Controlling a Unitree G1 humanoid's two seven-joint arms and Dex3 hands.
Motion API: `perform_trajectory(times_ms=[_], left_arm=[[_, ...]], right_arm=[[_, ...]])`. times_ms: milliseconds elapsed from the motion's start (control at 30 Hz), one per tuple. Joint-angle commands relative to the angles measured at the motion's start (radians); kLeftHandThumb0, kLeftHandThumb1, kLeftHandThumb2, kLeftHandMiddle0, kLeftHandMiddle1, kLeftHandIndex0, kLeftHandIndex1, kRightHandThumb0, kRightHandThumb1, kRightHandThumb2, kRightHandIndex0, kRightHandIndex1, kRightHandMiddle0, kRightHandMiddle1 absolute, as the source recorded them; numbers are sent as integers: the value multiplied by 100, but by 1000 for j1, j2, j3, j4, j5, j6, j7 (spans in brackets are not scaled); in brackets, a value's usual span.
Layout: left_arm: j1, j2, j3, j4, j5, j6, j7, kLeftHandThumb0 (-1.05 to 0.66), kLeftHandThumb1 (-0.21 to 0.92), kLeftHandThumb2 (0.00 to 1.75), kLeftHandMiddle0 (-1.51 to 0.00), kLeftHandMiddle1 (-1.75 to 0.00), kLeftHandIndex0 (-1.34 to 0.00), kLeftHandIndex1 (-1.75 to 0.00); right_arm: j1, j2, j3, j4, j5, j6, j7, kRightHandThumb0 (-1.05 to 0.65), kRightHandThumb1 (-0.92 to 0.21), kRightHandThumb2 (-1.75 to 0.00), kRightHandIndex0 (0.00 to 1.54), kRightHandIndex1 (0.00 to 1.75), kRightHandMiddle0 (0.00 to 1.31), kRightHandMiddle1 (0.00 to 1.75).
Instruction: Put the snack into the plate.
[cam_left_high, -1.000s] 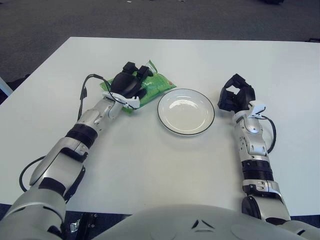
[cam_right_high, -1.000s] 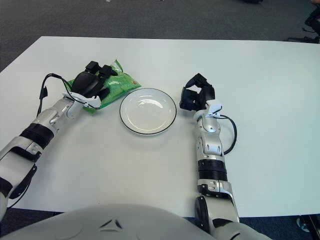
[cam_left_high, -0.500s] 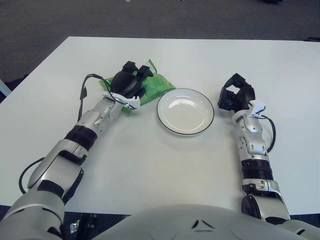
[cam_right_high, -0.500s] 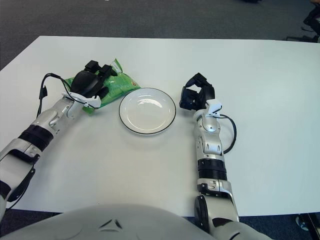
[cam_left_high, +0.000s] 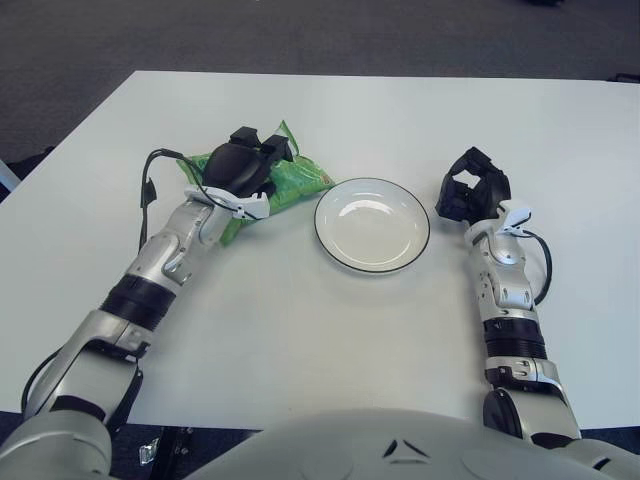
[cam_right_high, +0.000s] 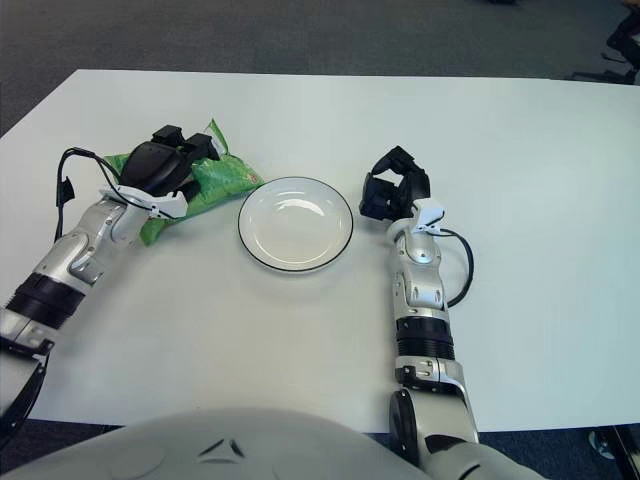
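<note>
Since a second ago we see the left hand and the green snack bag under it shifted left, but the bag's right corner still reaches the plate's upper-left rim on the white table. Our left fingers curl over the bag, gripping it. Its long axis runs from lower left to upper right, one corner pointing away from us. The right hand shows right of the plate, fingers curled, empty.
</note>
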Motion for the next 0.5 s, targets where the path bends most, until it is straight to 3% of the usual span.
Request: perform_trajectory(times_ms=[0, 233, 467], left_arm=[[22, -7, 10, 0, 5, -20, -1, 57, 9, 160, -80, -175, -102, -175], [-18, -11, 40, 57, 10, -133, 123, 58, 6, 163, -82, -175, -106, -175], [-34, -19, 64, -12, 23, -137, 118, 59, 5, 164, -83, -175, -109, -175]], right_arm=[[88, 11, -6, 61, 5, -8, 4, -51, -25, -140, 131, 175, 67, 175], [84, 11, -8, 66, 1, 2, -3, -51, -25, -140, 130, 175, 67, 175], [83, 11, -7, 65, 4, 4, 0, -51, -25, -140, 130, 175, 67, 175]])
